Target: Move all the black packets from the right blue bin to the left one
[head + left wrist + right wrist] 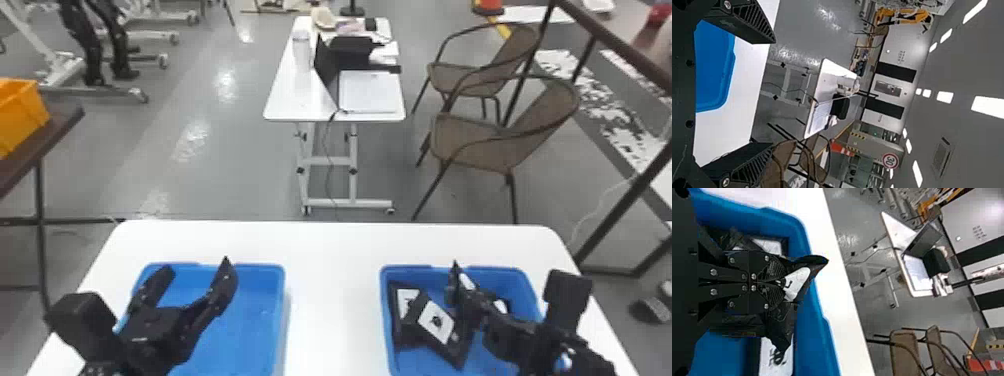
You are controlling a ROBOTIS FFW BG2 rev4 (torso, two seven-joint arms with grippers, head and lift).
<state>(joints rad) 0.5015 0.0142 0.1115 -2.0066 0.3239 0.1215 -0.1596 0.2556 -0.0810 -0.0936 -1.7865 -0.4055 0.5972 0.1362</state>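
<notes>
My left pincer (197,267) was over the left blue bin (250,320), with its two fingers standing wide apart. My right pincer (469,297) was clamped on one crumpled black packet (798,282), over the right blue bin (525,290). Other black packets (436,321) were lying inside this bin, on the white bench (332,300).

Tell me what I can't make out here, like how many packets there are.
- Packet count in the right bin: head view, the right gripper and arm cover part.
- Middle of the held packet: right wrist view, behind the fingers.
- Near ends of both bins: head view, cut off by the bottom edge.
- Small marks on the packet labels: head view, too small.
</notes>
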